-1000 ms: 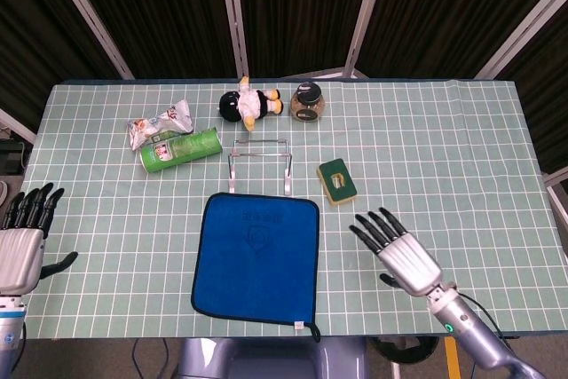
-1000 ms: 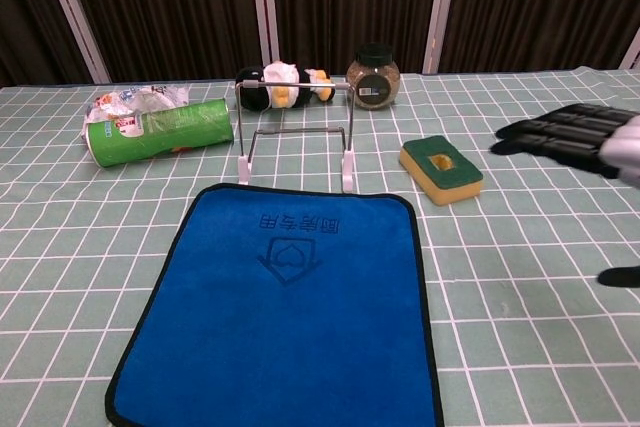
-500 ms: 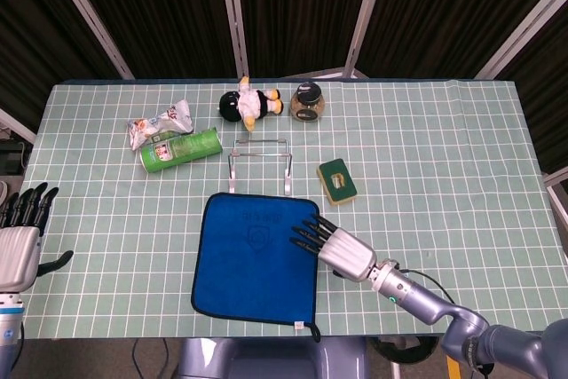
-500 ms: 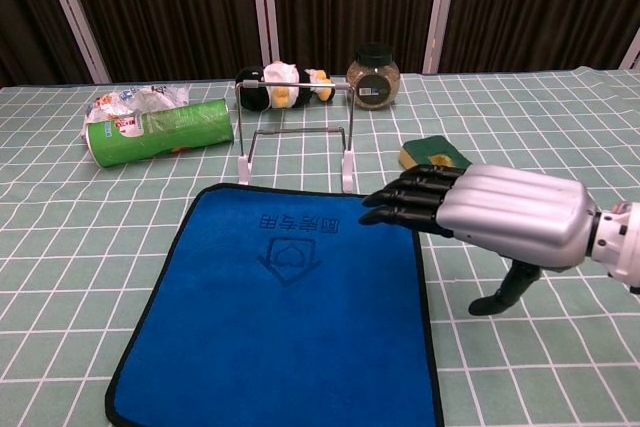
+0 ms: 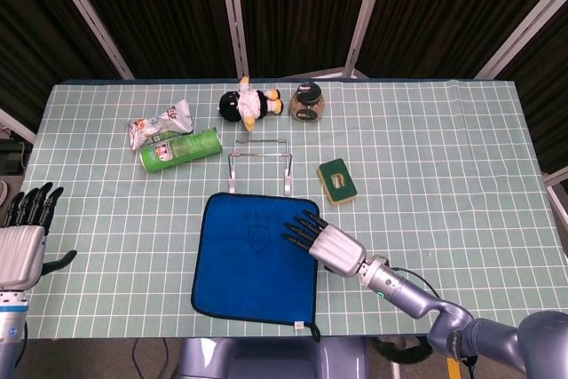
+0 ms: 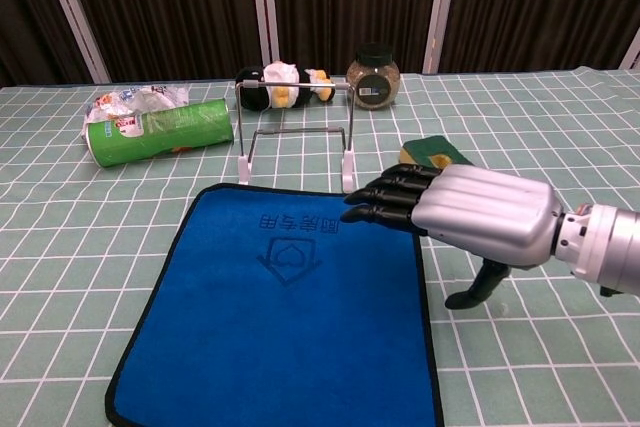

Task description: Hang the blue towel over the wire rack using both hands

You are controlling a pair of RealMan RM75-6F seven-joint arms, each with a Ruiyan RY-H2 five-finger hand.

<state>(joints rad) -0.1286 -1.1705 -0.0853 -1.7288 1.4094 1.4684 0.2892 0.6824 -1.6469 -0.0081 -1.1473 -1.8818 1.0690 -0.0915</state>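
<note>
The blue towel (image 5: 253,259) (image 6: 280,317) lies flat on the table near the front edge. Just behind it stands the wire rack (image 5: 259,164) (image 6: 295,137), bare. My right hand (image 5: 321,241) (image 6: 465,215) hovers open over the towel's far right corner, palm down, fingers stretched toward the rack and thumb pointing down beside the towel's right edge. My left hand (image 5: 25,237) is open at the far left edge of the head view, well away from the towel; the chest view does not show it.
A green-and-yellow sponge (image 5: 337,180) (image 6: 440,152) lies right of the rack. Behind the rack are a plush toy (image 5: 248,104) and a jar (image 5: 308,102); left of it are a green can (image 5: 180,149) (image 6: 160,130) and a snack bag (image 5: 160,123).
My right hand swept left from the open table onto the towel's far right corner, then crept a little further over it. The left hand barely shifted.
</note>
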